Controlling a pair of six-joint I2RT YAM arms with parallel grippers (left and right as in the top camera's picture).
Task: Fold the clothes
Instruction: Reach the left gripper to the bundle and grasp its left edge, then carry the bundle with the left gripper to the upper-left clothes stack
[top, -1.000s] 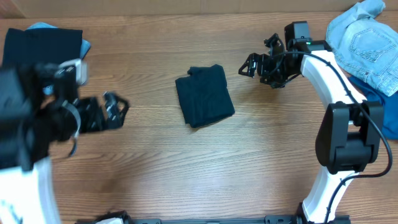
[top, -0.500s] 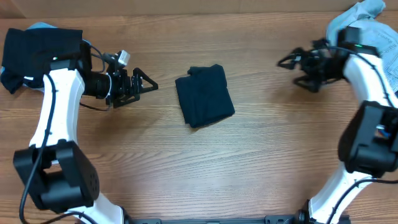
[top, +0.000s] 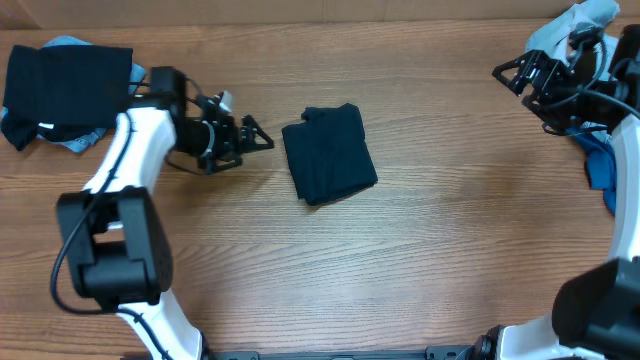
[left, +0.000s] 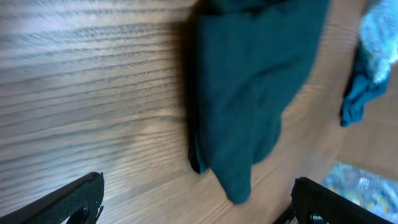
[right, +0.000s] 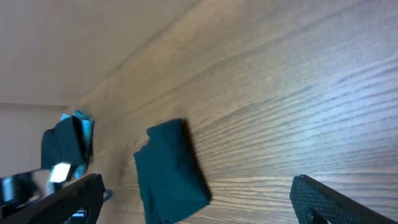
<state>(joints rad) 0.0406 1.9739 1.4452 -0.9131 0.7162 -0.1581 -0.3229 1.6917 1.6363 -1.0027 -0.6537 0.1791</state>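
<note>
Left gripper (top: 258, 140) spread wide, empty | folded navy shirt (top: 330, 153) just right of it, long axis near-far | right gripper (top: 512, 75) likewise spread, empty, well apart, far right

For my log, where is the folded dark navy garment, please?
Overhead, the folded dark navy fabric garment lies centre-frame, just right of the left end effector.

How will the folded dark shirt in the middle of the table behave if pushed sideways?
Probably floppy: the folded dark shirt is soft layered fabric, so a push would likely bunch or unfold it rather than slide it whole. Likely light, and no risk of rolling, since it lies flat on the table.
</note>
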